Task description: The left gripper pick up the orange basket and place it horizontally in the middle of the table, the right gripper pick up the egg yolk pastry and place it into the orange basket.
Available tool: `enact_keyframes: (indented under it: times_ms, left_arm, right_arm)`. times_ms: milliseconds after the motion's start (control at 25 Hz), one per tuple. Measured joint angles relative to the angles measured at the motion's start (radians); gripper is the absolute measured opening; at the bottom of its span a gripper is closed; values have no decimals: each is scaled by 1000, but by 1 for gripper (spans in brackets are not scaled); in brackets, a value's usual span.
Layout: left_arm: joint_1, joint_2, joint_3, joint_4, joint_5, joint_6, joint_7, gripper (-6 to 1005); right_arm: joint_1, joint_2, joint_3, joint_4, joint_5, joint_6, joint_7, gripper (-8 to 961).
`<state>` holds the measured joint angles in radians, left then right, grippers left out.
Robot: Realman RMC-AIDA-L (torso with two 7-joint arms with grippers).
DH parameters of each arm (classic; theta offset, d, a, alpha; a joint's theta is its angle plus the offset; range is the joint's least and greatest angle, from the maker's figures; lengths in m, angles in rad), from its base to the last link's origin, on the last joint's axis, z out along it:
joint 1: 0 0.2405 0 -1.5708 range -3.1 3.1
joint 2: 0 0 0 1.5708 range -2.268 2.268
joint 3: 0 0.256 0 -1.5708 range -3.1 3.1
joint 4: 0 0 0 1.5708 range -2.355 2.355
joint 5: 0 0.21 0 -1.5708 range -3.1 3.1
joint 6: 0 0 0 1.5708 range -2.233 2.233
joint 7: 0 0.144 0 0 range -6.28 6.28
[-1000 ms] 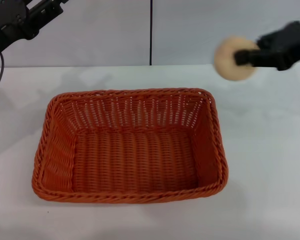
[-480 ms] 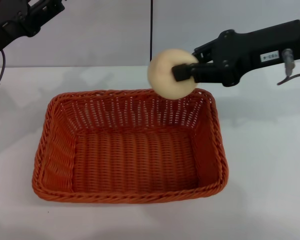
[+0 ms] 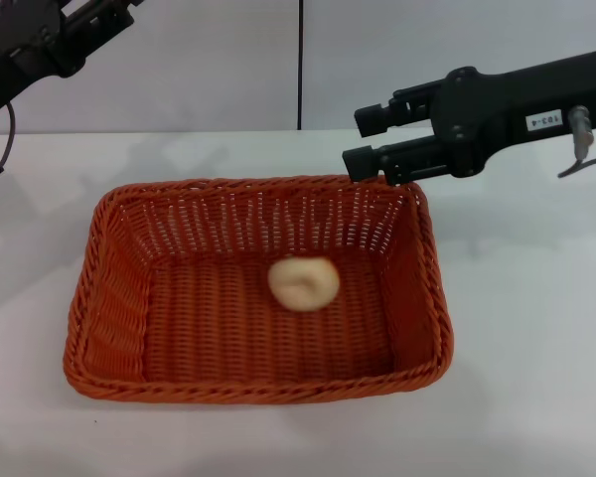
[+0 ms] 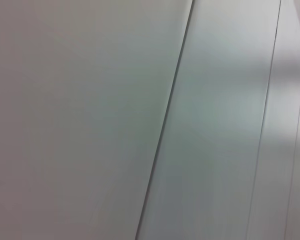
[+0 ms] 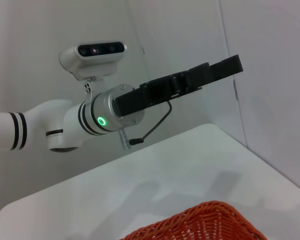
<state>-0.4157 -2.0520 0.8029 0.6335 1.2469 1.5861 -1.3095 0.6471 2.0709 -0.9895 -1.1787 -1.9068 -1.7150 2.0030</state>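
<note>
Resting now on the floor of the orange basket [image 3: 258,288], the egg yolk pastry [image 3: 304,282] has left the right gripper [image 3: 361,139], whose jaws stand spread and empty above the basket's far right corner. The left gripper [image 5: 217,70] stays parked high at far left above the table [image 3: 536,328], its jaws wide open.

The orange basket [image 3: 258,288] sits on the table [image 3: 536,338], roughly central before me, long side running left to right. The egg yolk pastry [image 3: 304,282] lies inside it, on the floor, slightly right of centre and nearer the far wall. My right gripper [image 3: 363,141] hangs over the far right corner, jaws parted. My left gripper [image 3: 104,12] is raised far left, behind the basket.
</note>
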Motion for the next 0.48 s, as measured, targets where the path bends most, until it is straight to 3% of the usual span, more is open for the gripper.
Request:
enact_keyframes:
  times_ms: [200, 480]
  left_arm:
    - [1, -1, 3, 0, 0, 0, -5, 714]
    - [11, -3, -4, 0, -6, 9, -11, 714]
  right_arm:
    - [-64, -2, 14, -18, 89, -6, -57, 592]
    - [-236, 0, 109, -27, 344, -20, -249, 683]
